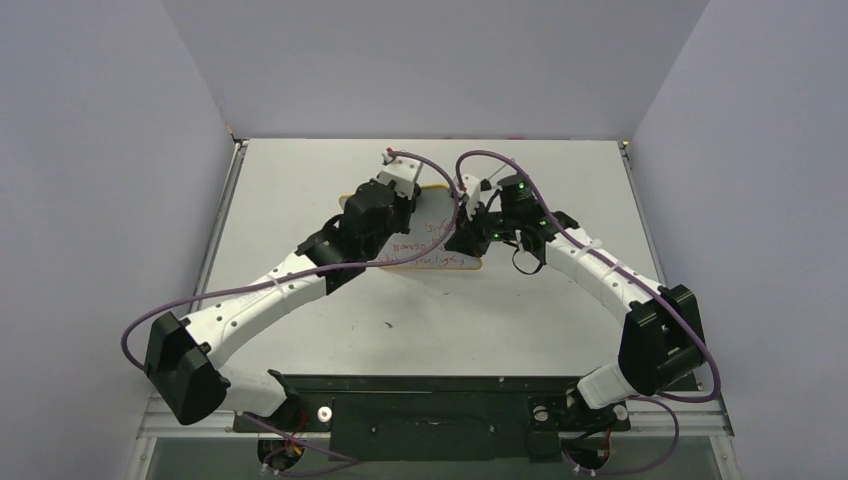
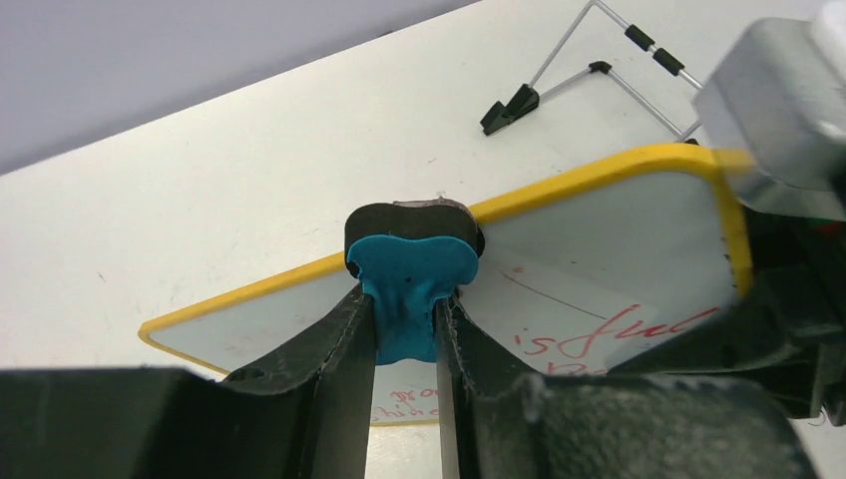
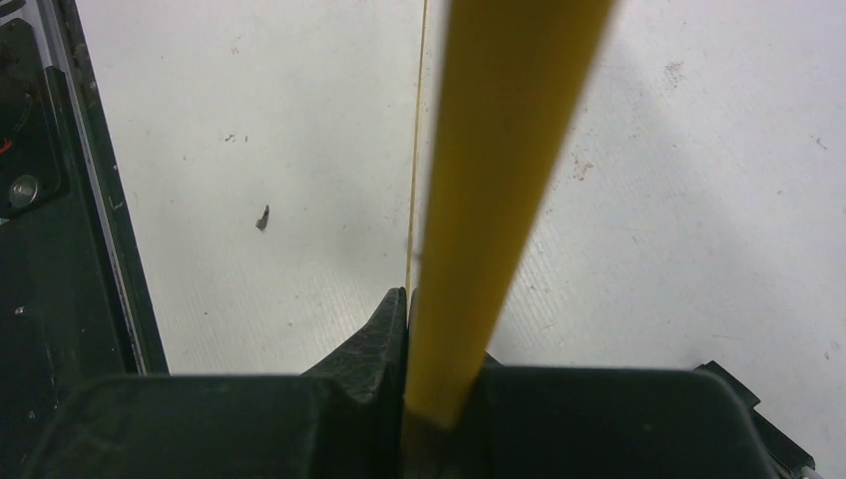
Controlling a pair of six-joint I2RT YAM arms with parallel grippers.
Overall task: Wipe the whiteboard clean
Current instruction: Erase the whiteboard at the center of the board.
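The blue eraser [image 2: 414, 264] was gripped by the left gripper [image 2: 407, 311] and held at the whiteboard [image 2: 609, 249], whose yellow edge was clamped by the right gripper [image 3: 431, 344].

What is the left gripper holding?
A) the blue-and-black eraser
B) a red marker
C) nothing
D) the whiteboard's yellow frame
A: the left wrist view shows the left gripper pinched on the eraser, with the whiteboard behind it.
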